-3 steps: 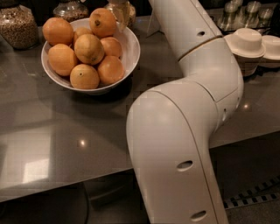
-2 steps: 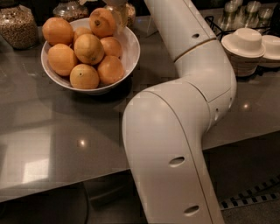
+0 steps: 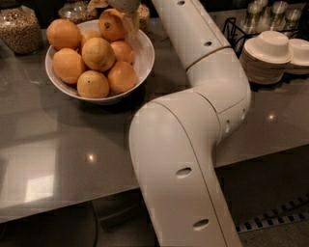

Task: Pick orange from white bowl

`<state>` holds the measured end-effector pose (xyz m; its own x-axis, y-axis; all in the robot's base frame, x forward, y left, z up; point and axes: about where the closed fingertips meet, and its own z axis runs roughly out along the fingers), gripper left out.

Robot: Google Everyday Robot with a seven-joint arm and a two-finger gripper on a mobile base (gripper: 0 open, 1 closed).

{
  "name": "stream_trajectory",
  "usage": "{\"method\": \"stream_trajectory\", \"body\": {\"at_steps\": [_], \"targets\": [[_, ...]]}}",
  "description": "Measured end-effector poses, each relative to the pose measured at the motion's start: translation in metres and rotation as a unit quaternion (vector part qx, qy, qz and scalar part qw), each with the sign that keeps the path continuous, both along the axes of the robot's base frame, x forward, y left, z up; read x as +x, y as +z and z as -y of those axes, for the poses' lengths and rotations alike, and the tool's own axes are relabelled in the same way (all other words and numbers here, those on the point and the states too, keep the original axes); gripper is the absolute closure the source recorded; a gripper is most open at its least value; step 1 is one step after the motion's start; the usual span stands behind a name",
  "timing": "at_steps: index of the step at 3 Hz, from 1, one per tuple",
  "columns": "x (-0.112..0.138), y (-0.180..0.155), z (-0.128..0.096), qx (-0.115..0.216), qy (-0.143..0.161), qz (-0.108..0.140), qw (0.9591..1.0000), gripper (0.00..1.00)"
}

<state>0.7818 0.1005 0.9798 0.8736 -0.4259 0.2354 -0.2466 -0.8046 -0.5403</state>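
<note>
Hand (image 3: 115,15) mostly cut off up top, open above the orange (image 3: 110,27) over the white bowl (image 3: 146,58); arm's swung left, orange hardly shifted.

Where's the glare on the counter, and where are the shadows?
Camera view: a pale square glare lies on the counter at lower left, with small lamp glints mid-left and far right; the bowl throws a soft shadow toward the camera; the gripper, at the top edge by the scarred orange, is partly cropped.
</note>
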Motion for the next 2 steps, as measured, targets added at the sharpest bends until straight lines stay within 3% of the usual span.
{"method": "stream_trajectory", "body": {"at_steps": [2], "targets": [[0.0085, -0.0165, 0.0020, -0.017, 0.003, -0.002, 0.9999, 0.19]]}}
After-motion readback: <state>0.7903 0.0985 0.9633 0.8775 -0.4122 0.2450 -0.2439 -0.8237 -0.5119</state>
